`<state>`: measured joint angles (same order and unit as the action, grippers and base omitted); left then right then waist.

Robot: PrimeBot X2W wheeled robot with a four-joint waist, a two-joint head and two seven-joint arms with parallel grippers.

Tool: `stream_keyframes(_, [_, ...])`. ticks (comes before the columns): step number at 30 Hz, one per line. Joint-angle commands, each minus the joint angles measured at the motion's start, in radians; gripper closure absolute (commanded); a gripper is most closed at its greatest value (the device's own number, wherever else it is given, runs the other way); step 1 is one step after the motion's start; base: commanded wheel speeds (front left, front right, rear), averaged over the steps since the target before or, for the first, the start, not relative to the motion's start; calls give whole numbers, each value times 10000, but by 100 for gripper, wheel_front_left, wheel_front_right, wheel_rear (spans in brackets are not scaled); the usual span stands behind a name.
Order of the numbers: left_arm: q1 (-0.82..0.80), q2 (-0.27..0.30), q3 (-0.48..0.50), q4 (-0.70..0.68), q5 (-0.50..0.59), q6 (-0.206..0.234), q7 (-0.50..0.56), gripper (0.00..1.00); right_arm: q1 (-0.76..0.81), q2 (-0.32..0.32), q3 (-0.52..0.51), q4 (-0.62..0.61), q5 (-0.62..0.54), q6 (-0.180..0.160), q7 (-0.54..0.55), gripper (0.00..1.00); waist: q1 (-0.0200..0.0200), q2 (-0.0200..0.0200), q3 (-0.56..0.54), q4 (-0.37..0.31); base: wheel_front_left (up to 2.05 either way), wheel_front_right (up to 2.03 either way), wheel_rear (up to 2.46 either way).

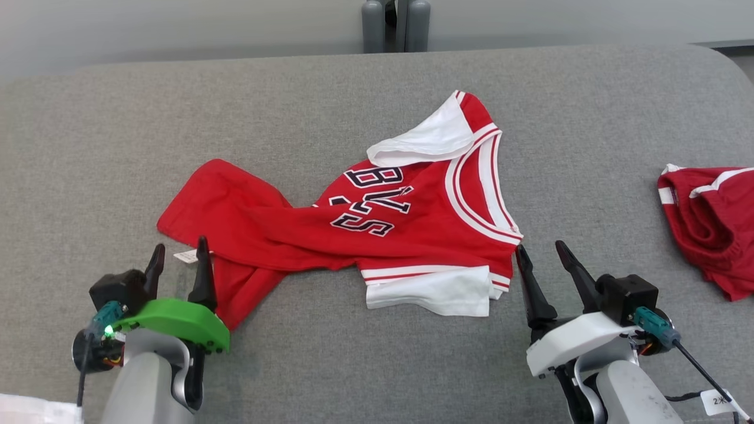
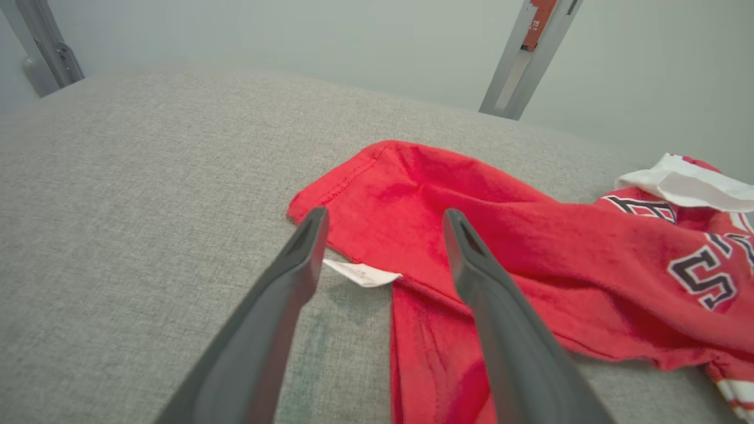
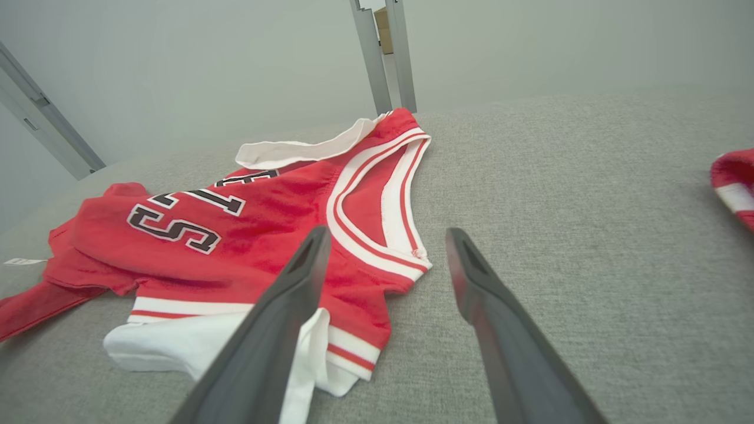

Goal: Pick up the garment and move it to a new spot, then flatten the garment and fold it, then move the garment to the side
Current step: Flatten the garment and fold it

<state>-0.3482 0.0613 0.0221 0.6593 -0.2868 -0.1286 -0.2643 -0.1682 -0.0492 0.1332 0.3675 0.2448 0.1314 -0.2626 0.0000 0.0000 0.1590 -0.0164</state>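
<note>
I am holding my left jaws wide apart over the near-left end of the red jersey [image 1: 353,235], gripping nothing. One finger [image 2: 506,330] is crossing in front of the red hem, the other is standing over bare grey counter [image 1: 88,147], and a small white tag [image 2: 362,273] is poking out between them. Whether that finger is touching the cloth I cannot tell.

The jersey is lying crumpled mid-counter, its lower half twisting into a narrow band, so the dark lettering is partly folding under and reading only in pieces. White lining is turning out at the far shoulder and along the near edge.

My right jaws are standing wide too, empty, just beside the jersey's striped neckline; in the right wrist view one finger [image 3: 271,330] is covering part of the white cloth.

At the counter's right side a second red garment [image 1: 710,227] is running off the picture's edge — I cannot make out what it is.
</note>
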Motion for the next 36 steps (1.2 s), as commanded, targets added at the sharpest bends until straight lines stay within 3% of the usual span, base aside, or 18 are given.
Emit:
stream_keyframes(1, [-405, 149, 69, 295, -19, -5, 5, 0, -147, -28, 41, -24, -30, -16, -29, 0, 0, 0, 357, -179, 0, 0, 0])
stream_keyframes(9, [-2088, 633, 157, 2375, -305, 26, 10, 0, -499, -29, 116, -131, -151, -16, -29, 0, 0, 0, 1210, -579, 0, 0, 0])
stream_keyframes(17, [-2977, 902, 392, 4092, -365, 806, 30, 0, -681, -26, 62, -228, -158, -16, -29, 0, 0, 0, 1595, -844, 0, 0, 0])
stream_keyframes(20, [-3070, 748, 401, 4481, -502, 605, 58, 0, -710, -28, 43, -264, -130, -16, -29, 0, 0, 0, 1664, -862, 0, 0, 0])
stream_keyframes(22, [-3123, 685, 395, 4596, -560, 525, 88, 100, -758, -26, 56, -259, -115, -16, -29, 0, 0, 0, 1691, -865, 0, 0, 0])
stream_keyframes(26, [-3037, 663, 450, 4079, -437, 388, 39, 100, -797, -28, 81, -258, -98, -16, -29, 0, 0, 0, 1611, -827, 0, 0, 0])
stream_keyframes(36, [-1012, 114, 1197, 393, -19, 256, 8, 100, -114, -29, -169, 52, 129, -16, -29, 0, 0, 0, 280, -80, 0, 0, 0])
